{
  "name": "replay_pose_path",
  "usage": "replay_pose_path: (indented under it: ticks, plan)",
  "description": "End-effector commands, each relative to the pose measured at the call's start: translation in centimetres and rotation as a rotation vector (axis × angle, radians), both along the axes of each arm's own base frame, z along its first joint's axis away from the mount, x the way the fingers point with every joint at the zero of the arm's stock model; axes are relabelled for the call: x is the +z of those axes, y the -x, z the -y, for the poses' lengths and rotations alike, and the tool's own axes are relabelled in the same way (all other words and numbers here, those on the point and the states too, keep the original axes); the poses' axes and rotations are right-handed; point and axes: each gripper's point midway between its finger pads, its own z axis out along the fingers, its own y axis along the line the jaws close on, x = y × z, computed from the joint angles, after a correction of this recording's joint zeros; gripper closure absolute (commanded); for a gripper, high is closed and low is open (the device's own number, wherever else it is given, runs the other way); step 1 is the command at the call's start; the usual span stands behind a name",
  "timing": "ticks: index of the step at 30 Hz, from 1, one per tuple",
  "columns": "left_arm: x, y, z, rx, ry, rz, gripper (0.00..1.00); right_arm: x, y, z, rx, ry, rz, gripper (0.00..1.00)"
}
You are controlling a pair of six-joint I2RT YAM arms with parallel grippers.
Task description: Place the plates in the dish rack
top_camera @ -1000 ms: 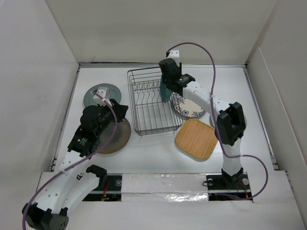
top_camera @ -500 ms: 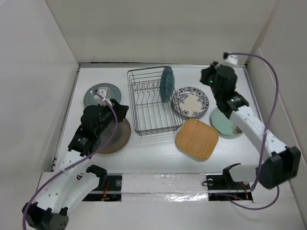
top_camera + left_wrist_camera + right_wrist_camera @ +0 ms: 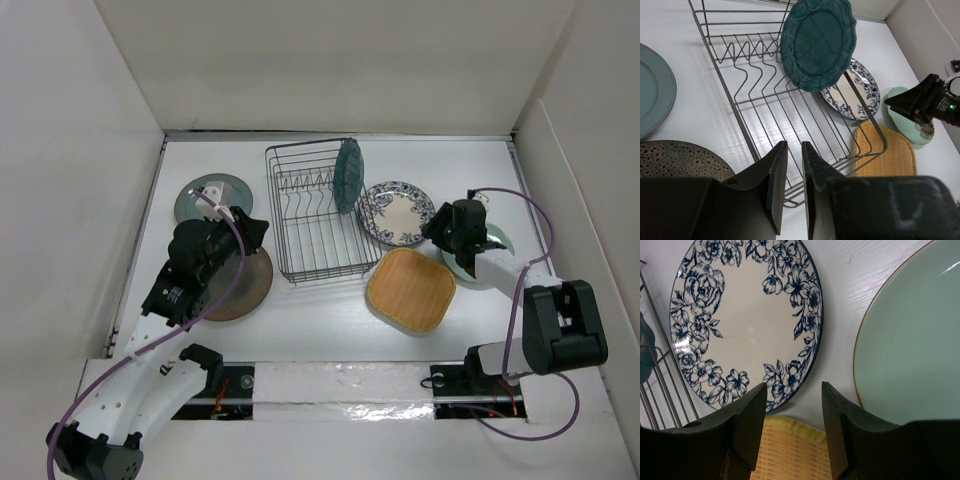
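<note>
Right tool is hovering, fingers apart and empty, over the near rim of the blue-and-white plate — it's lying flat on the bench just beside the dish rack, so I'm guessing it's lining up an edge pinch; teal plate is standing in the rack

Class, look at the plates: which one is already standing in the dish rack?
The teal plate, upright on its edge at the far right side of the dish rack. Every other plate lies flat on the table.
</note>
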Motion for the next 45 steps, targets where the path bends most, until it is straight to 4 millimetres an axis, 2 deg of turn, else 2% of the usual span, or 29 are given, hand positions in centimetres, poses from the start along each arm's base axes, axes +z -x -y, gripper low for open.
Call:
replay_pose_path:
  ticks: [1, 5, 8, 9, 12, 16, 18, 20, 23, 24, 26, 27, 30, 31, 33, 34, 36, 37, 38, 39, 40, 41, 42, 44, 45]
  plan:
    - [2.6, 0.1, 0.3, -0.014, 0.025, 0.073, 0.85, 2.3, -2.7, 0.0, -0.018, -0.080, 0.112, 0.46]
    - [2.7, 0.2, 0.4, -0.023, 0.029, 0.075, 0.84, 1.1, -3.8, 0.4, -0.040, -0.110, 0.092, 0.45]
    - [2.7, 0.2, 0.4, -0.023, 0.028, 0.076, 0.84, 0.3, -4.6, 0.0, -0.025, -0.169, 0.078, 0.45]
    - [2.7, 0.2, 0.4, -0.021, 0.028, 0.077, 0.84, -0.6, -4.6, -0.2, -0.024, -0.179, 0.056, 0.45]
    - [2.8, 0.2, 0.3, -0.018, 0.029, 0.080, 0.84, -0.7, -5.4, -0.6, -0.013, -0.224, 0.057, 0.46]
    - [2.7, 0.2, 0.2, -0.015, 0.027, 0.077, 0.84, -2.5, -6.0, -1.4, 0.010, -0.304, 0.018, 0.46]
    - [2.8, 0.2, 0.1, -0.008, 0.026, 0.078, 0.84, -2.3, -6.5, -1.1, -0.005, -0.316, 0.030, 0.46]
    - [2.9, 0.2, 0.0, -0.005, 0.026, 0.083, 0.84, -2.3, -6.7, -1.9, 0.016, -0.361, 0.024, 0.47]
    - [3.0, 0.3, -0.1, -0.002, 0.027, 0.086, 0.84, -2.2, -7.0, -1.7, 0.002, -0.389, 0.040, 0.57]
    - [3.1, 0.3, 0.0, -0.003, 0.028, 0.087, 0.84, -2.3, -6.9, -1.6, -0.008, -0.389, 0.040, 0.66]
    - [2.9, 0.2, 0.0, -0.003, 0.026, 0.083, 0.84, -2.2, -7.2, -1.1, -0.043, -0.386, 0.051, 0.75]
    - [2.9, 0.2, 0.0, -0.005, 0.025, 0.084, 0.84, -1.7, -7.4, -0.9, -0.050, -0.385, 0.066, 0.88]
    - [2.9, 0.2, 0.0, -0.003, 0.026, 0.083, 0.84, -0.3, -8.0, -0.1, -0.086, -0.357, 0.108, 0.98]
    - [2.9, 0.2, 0.0, -0.004, 0.024, 0.082, 0.84, 1.3, -8.4, 0.8, -0.120, -0.334, 0.155, 1.00]
    - [2.9, 0.2, 0.0, -0.005, 0.025, 0.084, 0.84, 2.9, -8.3, 1.9, -0.164, -0.296, 0.197, 1.00]
    - [2.9, 0.2, 0.0, -0.005, 0.025, 0.084, 0.84, 5.6, -8.5, 3.4, -0.216, -0.247, 0.275, 1.00]
    - [2.8, 0.1, 0.0, -0.001, 0.024, 0.082, 0.84, 8.2, -8.3, 4.2, -0.246, -0.200, 0.326, 1.00]
    - [2.9, 0.1, 0.0, -0.001, 0.023, 0.085, 0.84, 9.7, -8.2, 5.5, -0.287, -0.140, 0.362, 1.00]
    - [2.9, 0.0, 0.0, -0.002, 0.022, 0.083, 0.84, 13.3, -8.0, 5.5, -0.291, -0.119, 0.427, 1.00]
    - [2.9, 0.0, 0.1, -0.005, 0.023, 0.083, 0.84, 15.3, -7.8, 5.4, -0.293, -0.092, 0.462, 1.00]
    - [2.6, 0.0, 0.2, -0.013, 0.021, 0.075, 0.86, 19.4, -7.4, 6.0, -0.312, -0.037, 0.530, 1.00]
    - [2.5, 0.0, 0.3, -0.018, 0.019, 0.073, 0.86, 19.8, -6.8, 5.8, -0.312, -0.005, 0.529, 1.00]
    - [2.3, -0.1, 0.4, -0.019, 0.018, 0.065, 0.87, 23.4, -6.7, 5.7, -0.314, 0.011, 0.591, 1.00]
    - [2.0, -0.1, 0.5, -0.023, 0.012, 0.051, 0.88, 26.5, -5.9, 4.2, -0.270, 0.074, 0.624, 1.00]
    - [1.8, -0.1, 0.4, -0.021, 0.010, 0.047, 0.89, 30.4, -5.5, 3.4, -0.249, 0.079, 0.684, 1.00]
